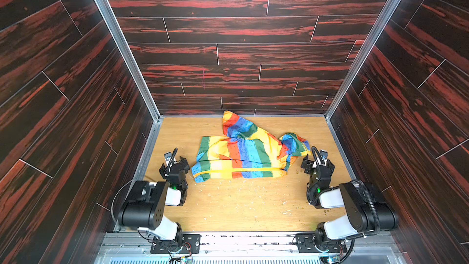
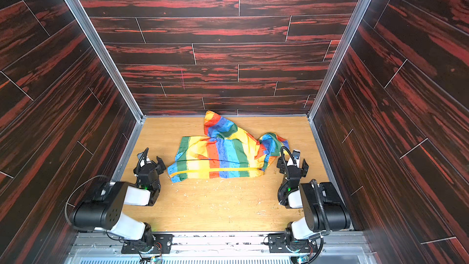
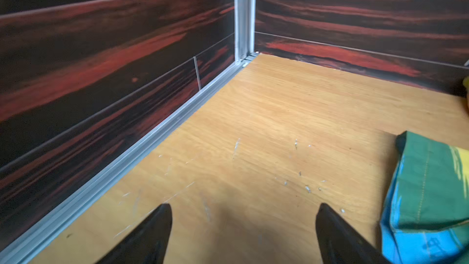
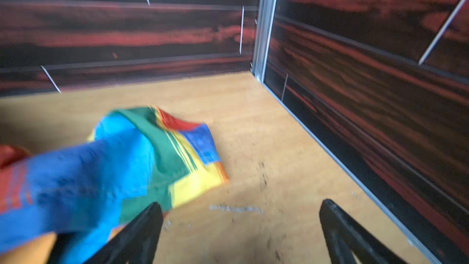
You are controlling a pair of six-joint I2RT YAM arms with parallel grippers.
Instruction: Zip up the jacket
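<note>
The jacket (image 1: 243, 153) is lying crumpled in the middle of the bench (image 1: 241, 206), its yellow zipper (image 1: 246, 170) running along the near edge. The left claw (image 1: 175, 161) is standing wide and empty just beside its left hem. The right claw (image 1: 317, 160) is gaping empty just beside its right end.

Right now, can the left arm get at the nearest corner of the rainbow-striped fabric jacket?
Probably yes: the left arm sits just beside the rainbow-striped fabric jacket, jaws wide apart, with only bare wooden tabletop between them.
</note>
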